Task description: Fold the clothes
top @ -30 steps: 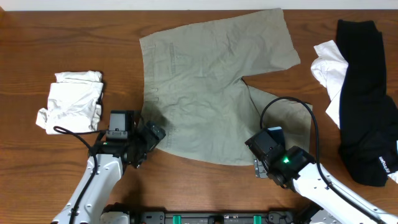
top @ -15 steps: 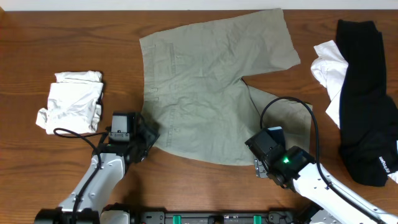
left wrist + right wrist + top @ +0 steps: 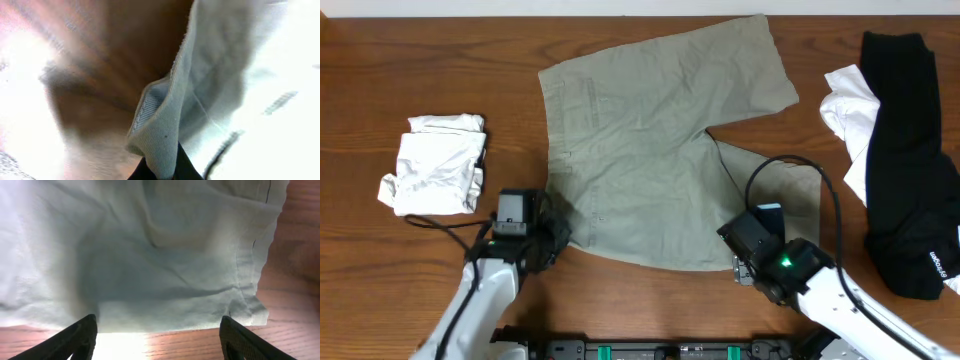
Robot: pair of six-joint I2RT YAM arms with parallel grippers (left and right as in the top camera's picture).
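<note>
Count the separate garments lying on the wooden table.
4: khaki-grey cotton shorts at centre; bundled white cloth garment left; long black cloth garment right, lying over a crumpled white garment. More may hide beneath it.

What we count here
We make it one pair of khaki shorts, two white garments, one black garment, two robot arms.
</note>
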